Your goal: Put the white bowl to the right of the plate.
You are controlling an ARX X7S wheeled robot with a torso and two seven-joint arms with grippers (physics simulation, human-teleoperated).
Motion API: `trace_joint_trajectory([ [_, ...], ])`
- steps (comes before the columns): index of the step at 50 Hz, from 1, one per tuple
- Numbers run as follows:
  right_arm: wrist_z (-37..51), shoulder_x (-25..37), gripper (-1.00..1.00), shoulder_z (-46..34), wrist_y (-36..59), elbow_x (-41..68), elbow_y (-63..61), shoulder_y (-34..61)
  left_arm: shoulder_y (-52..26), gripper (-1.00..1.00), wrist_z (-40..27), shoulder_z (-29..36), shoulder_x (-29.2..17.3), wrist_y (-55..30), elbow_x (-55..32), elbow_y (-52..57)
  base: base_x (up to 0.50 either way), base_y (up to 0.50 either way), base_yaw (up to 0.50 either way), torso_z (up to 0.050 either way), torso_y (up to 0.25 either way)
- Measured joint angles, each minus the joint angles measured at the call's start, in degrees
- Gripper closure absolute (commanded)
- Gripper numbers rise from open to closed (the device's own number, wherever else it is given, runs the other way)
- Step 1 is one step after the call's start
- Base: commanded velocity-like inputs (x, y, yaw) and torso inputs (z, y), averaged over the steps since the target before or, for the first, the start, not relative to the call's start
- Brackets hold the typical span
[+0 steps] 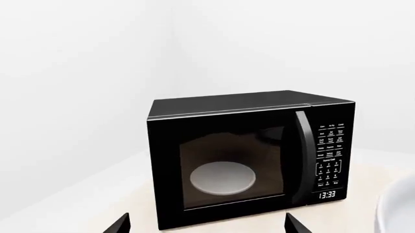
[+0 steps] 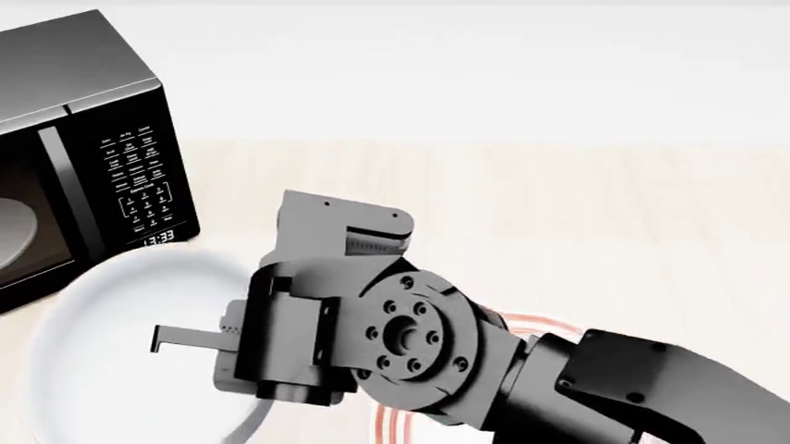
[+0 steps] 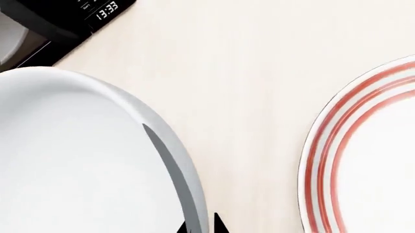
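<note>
The white bowl [image 2: 124, 361] is at the lower left in the head view, just in front of the microwave. It also shows in the right wrist view [image 3: 77, 160], and its edge shows in the left wrist view [image 1: 397, 208]. My right gripper [image 3: 202, 226] has one fingertip inside and one outside the bowl's wall, shut on the rim nearest the plate; in the head view the right gripper [image 2: 188, 340] reaches over the bowl. The red-ringed plate [image 3: 370, 160] lies to the right of the bowl, mostly hidden under my right arm in the head view [image 2: 543, 326]. My left gripper [image 1: 206, 229] is open and empty, facing the microwave.
A black microwave [image 2: 74, 157] stands at the back left, its door shut and a pale grey round dish [image 1: 222, 177] inside. The pale wooden tabletop [image 2: 556, 213] stretches away behind and to the right of the plate. A white wall stands behind.
</note>
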Motion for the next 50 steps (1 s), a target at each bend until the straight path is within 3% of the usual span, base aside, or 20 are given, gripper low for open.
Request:
trace_joint_trajectory([
  [24,7.7,12.9,1.00,6.1,-2.9,6.0,-5.0,4.8,-0.3,-1.00,-0.8,0.6,-0.5,-0.3,0.1,-0.5,0.00,0.00,0.00,0.000,0.000],
  [50,0.6,20.3,1.00,6.7,5.8,8.3,15.2,7.8,-0.9,-1.00,-1.8,2.5,-0.9,-0.5,1.1,-1.4,0.00,0.00,0.00,0.000,0.001],
])
